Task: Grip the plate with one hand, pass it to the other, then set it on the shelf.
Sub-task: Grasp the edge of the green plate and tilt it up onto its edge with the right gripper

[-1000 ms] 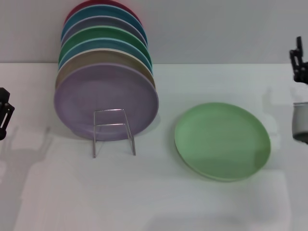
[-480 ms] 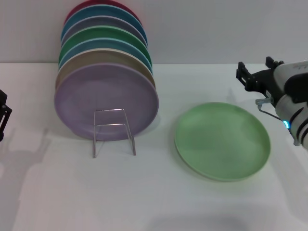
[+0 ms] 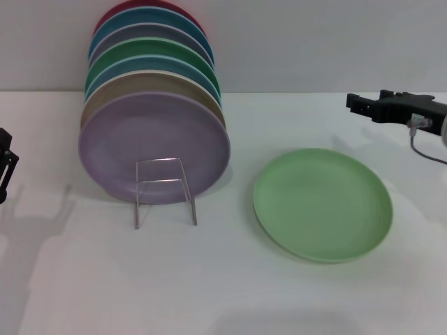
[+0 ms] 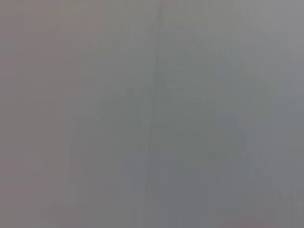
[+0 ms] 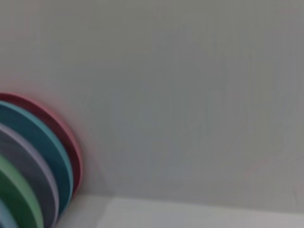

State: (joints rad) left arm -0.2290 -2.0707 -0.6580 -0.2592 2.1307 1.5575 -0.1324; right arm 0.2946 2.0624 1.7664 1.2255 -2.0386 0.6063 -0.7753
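Note:
The light mint-green plate (image 3: 321,204) lies flat on the white table, right of centre in the head view. The shelf (image 3: 165,191), a small silver wire rack, stands to its left, holding a row of coloured plates. My right gripper (image 3: 357,104) hovers above the table behind the plate's far right rim, pointing left, apart from the plate. My left gripper (image 3: 4,165) shows only partly at the far left edge, well away from the rack. The left wrist view shows only plain grey.
A row of several coloured plates (image 3: 152,105) stands on edge in the rack, the lilac plate (image 3: 154,148) in front. Their rims also show in the right wrist view (image 5: 33,161) against the grey wall. A cable (image 3: 424,148) hangs from the right arm.
My right arm has swung in from the right edge, and its gripper has turned level, pointing left behind the plate. The left gripper has barely moved. The plate and rack have not moved.

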